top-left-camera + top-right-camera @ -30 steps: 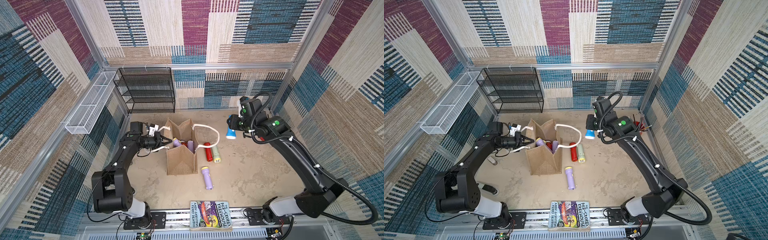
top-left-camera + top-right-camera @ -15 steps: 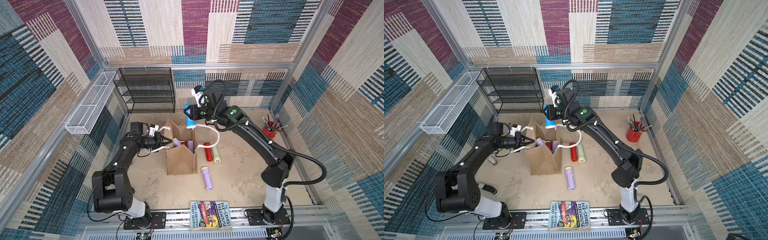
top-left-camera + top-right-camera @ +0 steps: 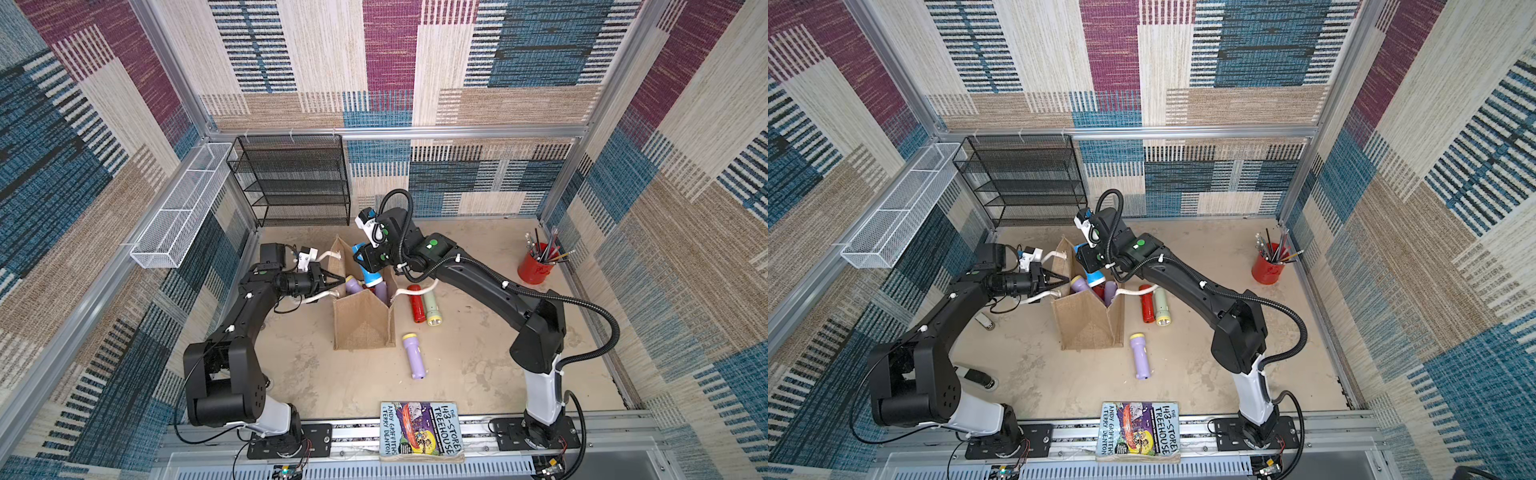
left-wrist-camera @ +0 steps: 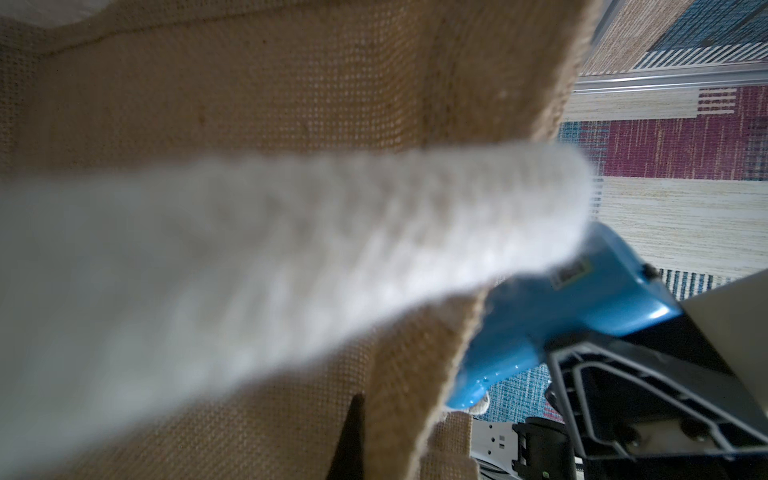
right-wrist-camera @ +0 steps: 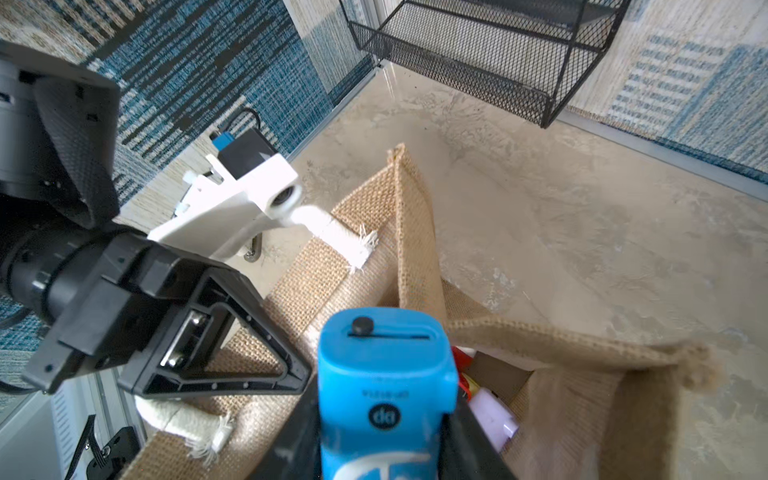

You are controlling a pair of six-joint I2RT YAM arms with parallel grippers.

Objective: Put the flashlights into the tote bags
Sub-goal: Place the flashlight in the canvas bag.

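Sandy tabletop [image 3: 478,353], patchwork woven walls. One tote bag [image 3: 363,328] stands upright. The left gripper [image 3: 334,283] is clamped on its rim, probably so the mouth gapes. The right gripper [image 3: 365,264] pinches the blue flashlight [image 3: 371,277], head down, over that mouth. Bagged flashlights [image 3: 1079,284]: three visible. Loose beside the bag are three more: red flashlight [image 3: 415,305], pale green flashlight [image 3: 432,309], lilac flashlight [image 3: 417,357].

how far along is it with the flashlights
Done: lilac flashlights and a red one stand in the tote bag. In hand: right pincer holds the blue flashlight at its mouth; left pincer pinches the bag's wall. Left: red flashlight, pale green flashlight and lilac flashlight lying on the table.
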